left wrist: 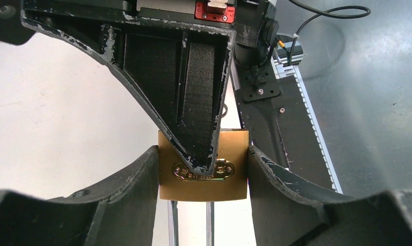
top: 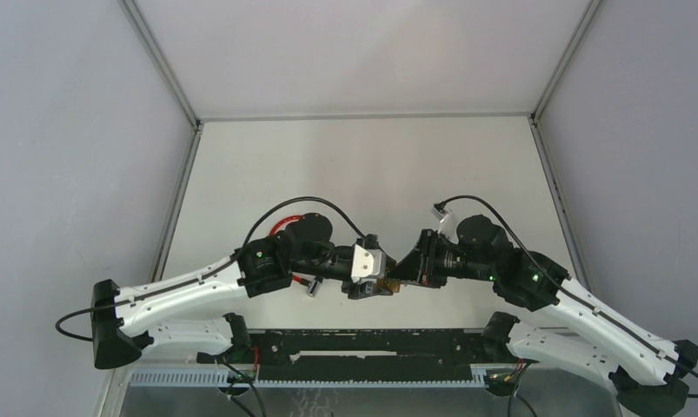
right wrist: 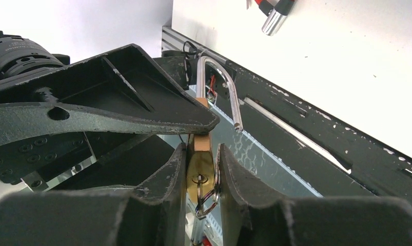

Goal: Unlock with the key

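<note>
1. The left pincer (left wrist: 202, 154) is clamping the brass padlock (left wrist: 203, 190) by its two side edges. It is holding the padlock off the table (top: 362, 165), over the near part, between the two arms.
2. The right pincer (right wrist: 201, 148) is pressing together on the padlock's front and back, with the key sitting in its base. The key ring (right wrist: 208, 202) is dangling between the fingers, and the blade is hidden.
3. The shackle (right wrist: 221, 77) is standing with one end out of the body, its tip hanging free. In the left wrist view only its two legs are showing, cut off by the bottom edge.
4. In that view, one right finger (left wrist: 193, 92) is lying across the padlock's face, covering the upper half and part of an unreadable stamped label.
5. From above, the padlock is showing only as a brass sliver.
6. A small silver-tipped object (top: 313, 286) is lying beside the left wrist, too small to identify.
</note>
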